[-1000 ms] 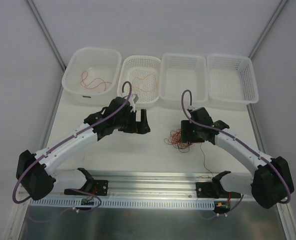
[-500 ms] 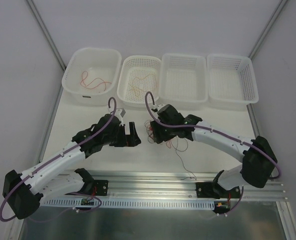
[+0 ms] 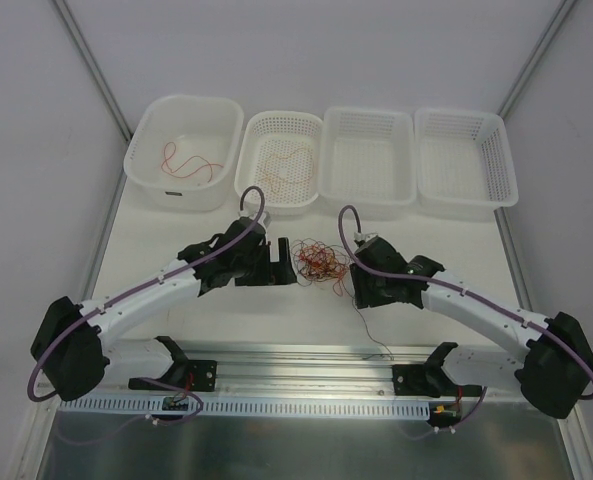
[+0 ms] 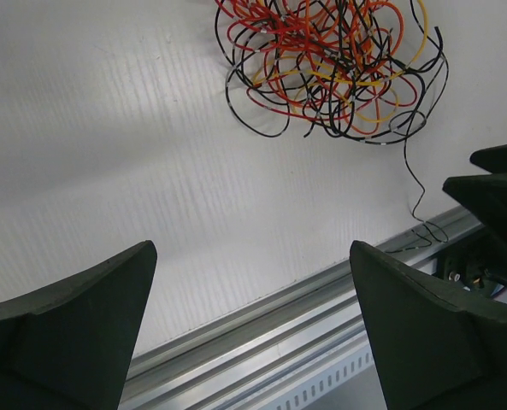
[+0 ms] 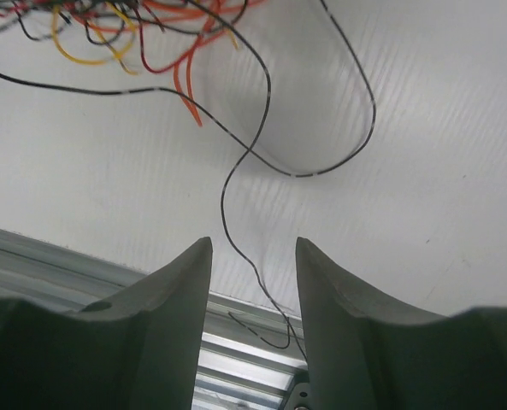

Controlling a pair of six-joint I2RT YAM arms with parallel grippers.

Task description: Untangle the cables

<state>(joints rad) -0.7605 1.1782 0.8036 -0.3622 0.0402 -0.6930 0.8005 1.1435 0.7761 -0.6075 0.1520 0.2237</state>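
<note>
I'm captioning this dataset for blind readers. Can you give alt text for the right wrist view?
A thin black wire runs down the white table and through the open right pincer, between its two dark fingers. The red, orange and yellow tangle sits at top left; a metal rail crosses below.

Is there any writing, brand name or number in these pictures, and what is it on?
No text can be read in any view.
A dark sticker on the front wall of the leftmost tub: too small to read.
</note>
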